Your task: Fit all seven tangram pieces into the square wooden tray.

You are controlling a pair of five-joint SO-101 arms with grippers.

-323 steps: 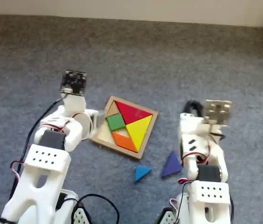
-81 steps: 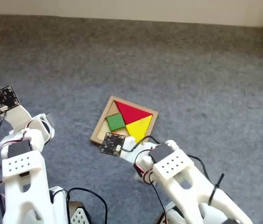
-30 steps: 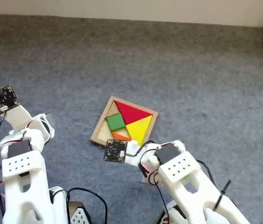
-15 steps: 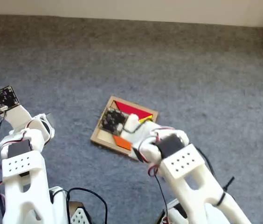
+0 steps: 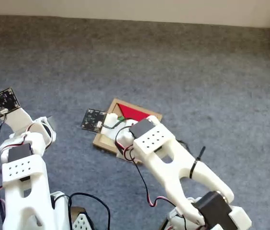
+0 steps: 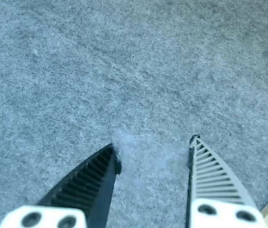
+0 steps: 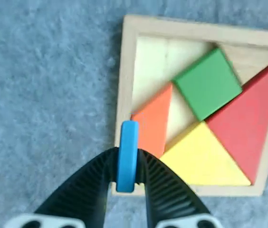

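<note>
The square wooden tray (image 7: 128, 71) lies on the grey carpet. It holds a green square (image 7: 207, 83), an orange parallelogram (image 7: 153, 118), a yellow triangle (image 7: 203, 159) and a red triangle (image 7: 250, 123). Bare wood shows beside the green square. My right gripper (image 7: 127, 154) is shut on a small blue piece (image 7: 127, 137) held on edge, just above the tray's rim next to the orange parallelogram. From above, the right arm (image 5: 149, 139) covers most of the tray (image 5: 105, 142), leaving the red triangle (image 5: 131, 112) visible. My left gripper (image 6: 153, 145) hangs open over bare carpet, with nothing between its fingers.
The left arm (image 5: 22, 163) stands at the left of the carpet, well apart from the tray. Grey carpet stretches behind and to the right of the tray. A pale wall edge (image 5: 135, 9) runs along the far side.
The right arm has swung from the tray's near edge up over the tray and toward the left, carrying the blue piece. The left arm has moved left, away from the tray.
</note>
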